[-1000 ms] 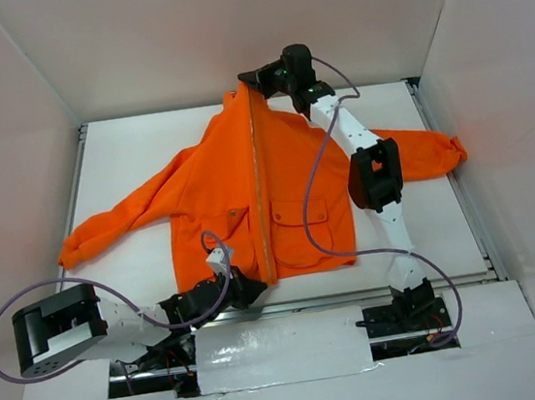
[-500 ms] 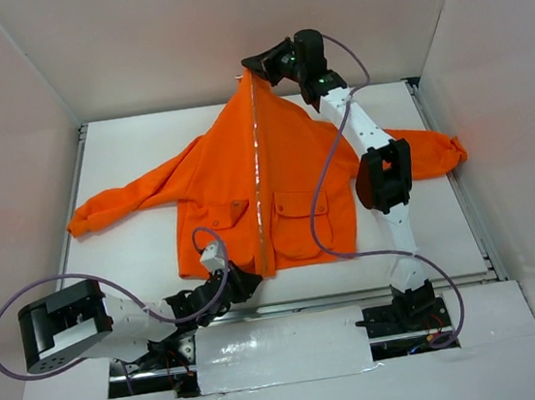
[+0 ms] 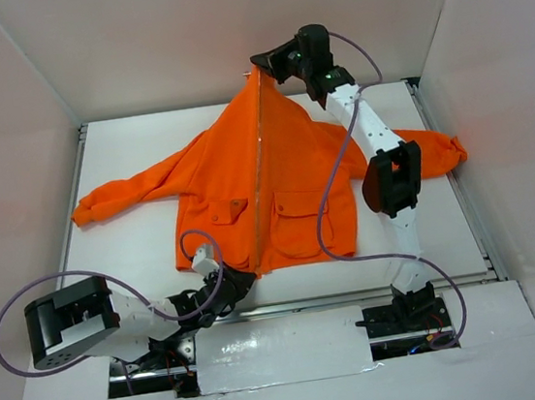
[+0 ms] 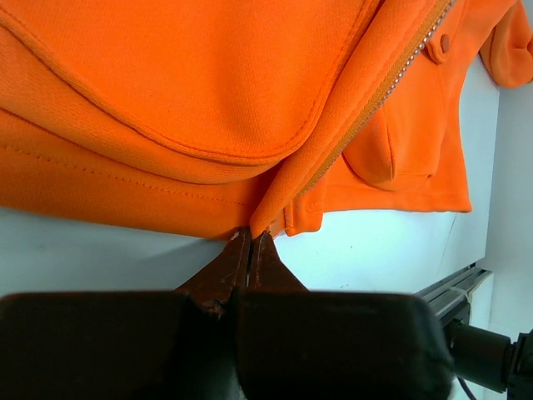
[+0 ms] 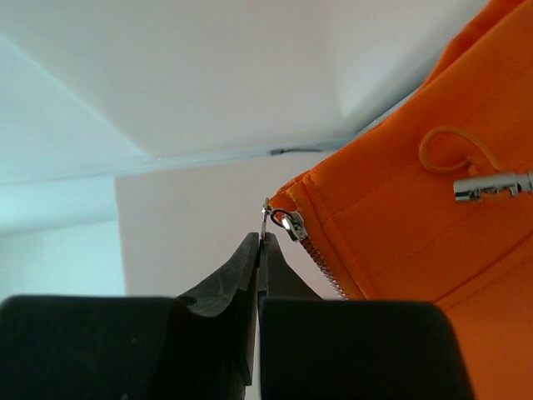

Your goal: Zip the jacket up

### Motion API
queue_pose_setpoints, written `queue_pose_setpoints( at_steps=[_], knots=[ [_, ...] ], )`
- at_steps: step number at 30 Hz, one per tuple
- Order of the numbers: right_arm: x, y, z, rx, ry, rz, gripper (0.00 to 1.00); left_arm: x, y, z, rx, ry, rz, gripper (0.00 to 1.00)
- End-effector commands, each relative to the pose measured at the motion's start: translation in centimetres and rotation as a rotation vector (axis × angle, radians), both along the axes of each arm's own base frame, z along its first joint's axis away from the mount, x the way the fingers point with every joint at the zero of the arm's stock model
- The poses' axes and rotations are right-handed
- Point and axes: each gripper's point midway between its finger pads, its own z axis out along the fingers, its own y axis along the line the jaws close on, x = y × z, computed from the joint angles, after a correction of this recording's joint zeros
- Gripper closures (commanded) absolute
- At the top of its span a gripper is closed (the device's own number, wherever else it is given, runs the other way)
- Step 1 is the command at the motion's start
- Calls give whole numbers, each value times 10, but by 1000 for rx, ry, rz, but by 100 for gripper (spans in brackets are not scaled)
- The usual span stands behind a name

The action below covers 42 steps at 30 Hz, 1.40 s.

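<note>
At the near edge of the white flat table [image 3: 138,260], the left gripper [image 4: 250,239] pinches the bottom hem of the small bright orange fabric jacket [image 3: 287,163], at the lower end of its pale centre zipper [image 3: 259,177]. The jacket lies spread on the middle of the table, sleeves out sideways. Over the far edge of the table, the right gripper [image 5: 260,240] pinches the small silver zipper pull [image 5: 266,218] at the raised collar.

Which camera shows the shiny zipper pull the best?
The right wrist view: the zipper pull sits large and sharp at the collar top, pinched by the right fingers. The top external view has it too small to see on the jacket. The left wrist view shows the bottom hem but not the pull.
</note>
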Motion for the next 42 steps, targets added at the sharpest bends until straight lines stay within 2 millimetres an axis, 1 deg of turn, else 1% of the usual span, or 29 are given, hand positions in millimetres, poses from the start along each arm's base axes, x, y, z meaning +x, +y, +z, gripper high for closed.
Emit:
queue_pose_setpoints(
  at_steps=[1,4,6,8,9,11,14,17,18,20,21,23,24,26,27,29,30,31,32,33,34,35,36,37,38,39,40,41,42],
  knots=[
    [1,-32,127,143,-452,-2,100,-44,23,-55,238,144,-182,100],
    [14,-17,91,146,-430,60,98,-42,9,-43,248,117,-230,100],
    [20,-16,76,120,-416,53,80,-41,7,-35,244,104,-227,98],
    [24,-22,73,76,-419,20,57,-40,9,-29,237,96,-215,73],
    [24,-24,76,63,-424,9,55,-40,10,-24,234,86,-216,64],
    [20,-31,96,35,-461,-14,44,-38,13,-18,232,77,-199,45],
    [3,-42,138,14,-537,-43,26,-37,20,1,232,41,-189,32],
    [-20,-55,179,-23,-608,-75,24,-31,17,34,197,-22,-176,27],
    [-36,-59,198,-55,-641,-89,23,-32,23,40,234,-14,-173,26],
    [-53,-63,213,-93,-666,-85,19,-27,29,61,224,-40,-140,14],
    [-74,-67,233,-111,-701,-85,18,-27,33,71,248,-43,-137,14],
    [-94,-69,226,-236,-680,-54,16,-22,43,90,262,-72,-101,10],
    [-121,-72,236,-276,-692,-42,15,-17,43,113,243,-100,-78,5],
    [-137,-77,200,-427,-594,-13,0,-6,68,132,331,-147,-4,0],
    [-169,-84,196,-526,-575,6,0,0,70,164,307,-182,31,1],
    [-195,-92,179,-636,-547,5,0,8,93,185,402,-214,75,1],
    [-217,-108,167,-705,-513,-41,0,19,104,220,386,-249,149,1],
    [-235,-110,153,-793,-504,-25,0,25,114,232,444,-270,155,0],
    [-240,-116,116,-853,-429,-10,0,39,132,242,490,-258,228,1],
    [-271,-132,121,-896,-448,-32,0,45,137,269,462,-273,242,1],
    [-284,-143,113,-926,-419,-67,0,52,144,279,520,-289,224,0],
    [-292,-150,85,-963,-362,-49,0,68,164,289,544,-273,299,1],
    [-321,-165,87,-974,-367,-73,0,72,167,311,507,-289,285,1],
    [-333,-177,82,-991,-349,-104,0,80,174,313,556,-275,283,1],
    [-342,-185,65,-1007,-308,-111,0,90,199,319,574,-252,360,1],
    [-368,-198,69,-987,-323,-151,0,92,210,332,576,-255,386,1],
    [-380,-205,60,-987,-311,-165,0,99,229,330,593,-218,418,1],
    [-405,-215,69,-954,-366,-200,0,100,238,333,592,-210,433,1],
    [-415,-219,65,-956,-377,-201,0,101,241,331,585,-203,413,1]
  ],
)
